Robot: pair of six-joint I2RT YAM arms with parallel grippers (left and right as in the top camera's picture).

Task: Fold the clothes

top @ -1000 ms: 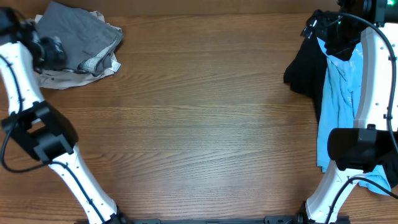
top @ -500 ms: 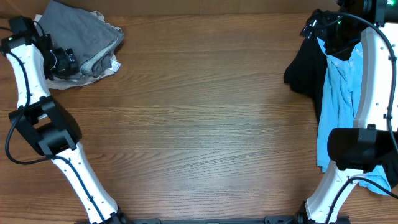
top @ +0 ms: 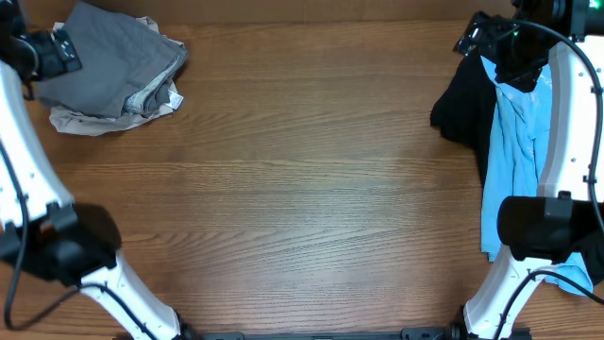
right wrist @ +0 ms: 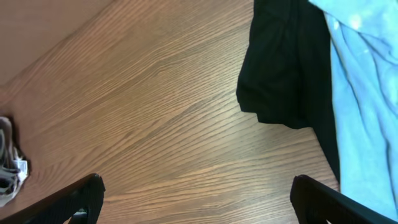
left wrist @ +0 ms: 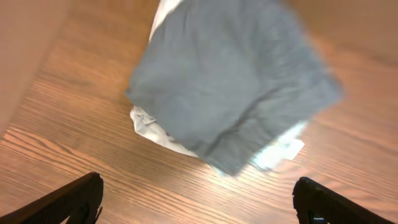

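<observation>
wood-grain table (top: 302, 198): brown, smooth, with fine grain running left to right across the overhead frame.
right edge: light-blue t-shirt (top: 514, 161), thin and rumpled, a long strip from lower right to upper right. black garment (top: 464, 106) bunched against its left side, matte, a rounded lobe.
upper left: grey shorts (top: 113, 57), soft cotton, a rough square with a thicker band along one edge. they lie on a pale beige garment (top: 80, 121) that pokes out below.
left gripper (left wrist: 199, 198) hangs above the grey stack, jaws spread wide, nothing between them.
right gripper (right wrist: 198, 198) hangs in the upper right by the black cloth, jaws likewise released, empty.
</observation>
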